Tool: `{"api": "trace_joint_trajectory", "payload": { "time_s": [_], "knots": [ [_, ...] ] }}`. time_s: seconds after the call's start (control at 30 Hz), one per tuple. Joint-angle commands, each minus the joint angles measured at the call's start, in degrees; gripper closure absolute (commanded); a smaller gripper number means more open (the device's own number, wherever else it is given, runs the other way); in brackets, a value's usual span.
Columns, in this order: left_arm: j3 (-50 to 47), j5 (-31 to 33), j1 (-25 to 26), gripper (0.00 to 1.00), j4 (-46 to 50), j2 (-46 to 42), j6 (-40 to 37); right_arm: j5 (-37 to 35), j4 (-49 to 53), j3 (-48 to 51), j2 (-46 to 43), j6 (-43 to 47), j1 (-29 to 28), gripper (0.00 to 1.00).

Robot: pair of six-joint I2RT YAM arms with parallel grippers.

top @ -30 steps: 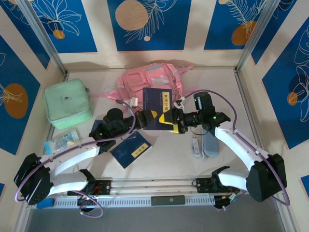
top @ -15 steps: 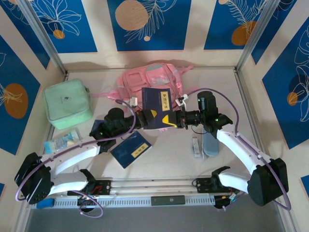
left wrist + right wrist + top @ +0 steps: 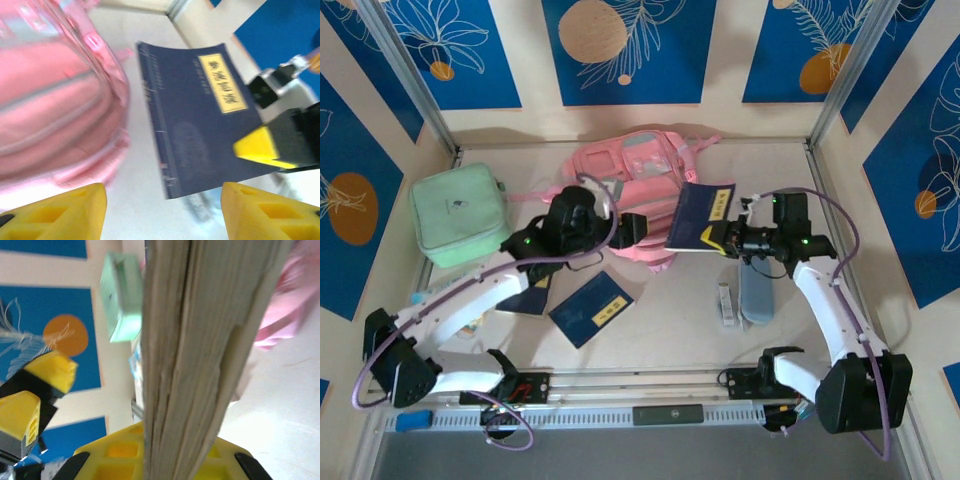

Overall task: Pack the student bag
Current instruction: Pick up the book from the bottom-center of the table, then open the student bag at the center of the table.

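Student bag (image 3: 630, 180): soft pink fabric, lumpy, clear-fronted pouches, zip lines, pink straps. Lying flat at far middle of tabletop (image 3: 670, 340).

Right fingers (image 3: 260, 147): yellow pads, clamped on one edge of a navy book (image 3: 698, 218), held tilted just beside the bag's right side. Matte dark cover, faint stitch lines along the spine, rectangular yellow title label with dark characters, too blurred to read. Edge-on from the right wrist: cream page block, slightly wavy.

Left fingers (image 3: 65, 210): yellow wedges with cut-outs, apart, nothing between, facing book and bag.

Second navy book (image 3: 591, 308), same yellow label, flat on tabletop nearer the front. Mint green square zip case (image 3: 460, 213), padded fabric, at left, well apart from bag. Grey oblong pouch (image 3: 757, 295) at right.
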State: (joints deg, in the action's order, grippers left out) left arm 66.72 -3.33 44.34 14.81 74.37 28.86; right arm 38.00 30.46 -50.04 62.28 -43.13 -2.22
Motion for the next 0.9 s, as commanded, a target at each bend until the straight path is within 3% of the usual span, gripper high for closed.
{"api": "trace_joint_trajectory", "payload": {
  "time_s": [0.0,0.07,0.3,0.5,0.87],
  "knots": [
    [6.3,9.1,-0.7,0.35,15.8,8.8,-21.5,-0.4,5.2,-0.9,-1.2,4.1,4.3,1.0],
    [9.9,12.7,-0.8,0.34,16.7,14.0,-26.3,0.4,5.1,-0.6,-0.9,4.2,7.2,1.0],
    [21.7,10.4,-2.1,0.29,17.9,30.0,-38.9,1.3,5.2,-0.6,0.7,4.7,10.9,1.0],
    [31.3,8.6,-3.6,0.28,20.3,41.2,-42.1,3.2,1.7,0.8,0.2,2.3,10.8,1.0],
    [42.1,4.9,-6.4,0.29,21.9,53.6,-45.1,2.7,1.3,1.5,0.2,1.6,10.8,1.0]
  ]
}}
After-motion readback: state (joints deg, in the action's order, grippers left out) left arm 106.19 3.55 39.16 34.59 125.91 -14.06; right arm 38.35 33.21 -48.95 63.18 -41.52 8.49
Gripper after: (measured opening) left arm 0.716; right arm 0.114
